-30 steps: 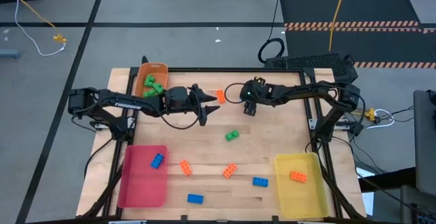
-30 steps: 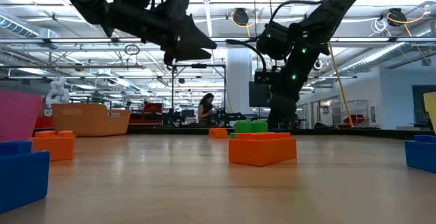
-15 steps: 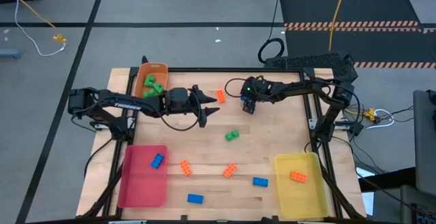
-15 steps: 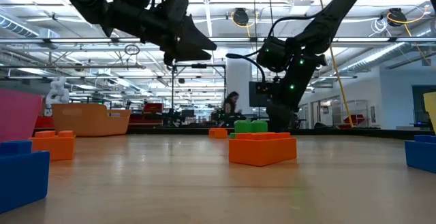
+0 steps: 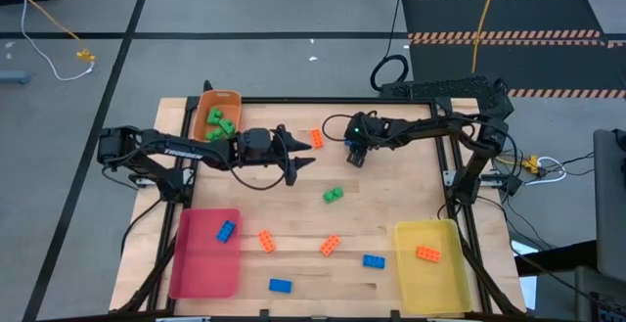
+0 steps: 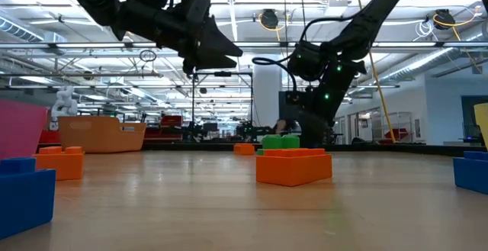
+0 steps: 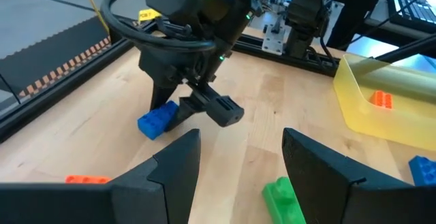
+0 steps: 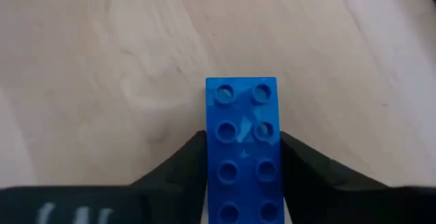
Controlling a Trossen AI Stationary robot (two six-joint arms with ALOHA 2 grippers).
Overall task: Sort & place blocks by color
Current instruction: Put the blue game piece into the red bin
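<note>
Right claw [image 8: 242, 176] is closed on the long sides of a blue brick [image 8: 243, 146], rigid, light, slick plastic resting on the worktop [image 8: 102, 60], while left claw [image 7: 238, 176] hovers open, empty.

On the wooden counter [image 5: 391, 195], the orange plastic tray [image 5: 228, 97] sits at the far left corner with green studded bricks [image 5: 220, 121] in it. The pink plastic tray [image 5: 201, 263], near left, holds one blue brick [image 5: 226, 230]. The yellow plastic tray [image 5: 430, 275], near right, holds one orange brick [image 5: 427, 253]. A lone green brick [image 5: 334, 196] lies mid-counter. Behind it, the right gripper [image 5: 354, 158] straddles a blue studded brick [image 8: 242, 149], the left gripper [image 5: 301, 158] to its left.
</note>
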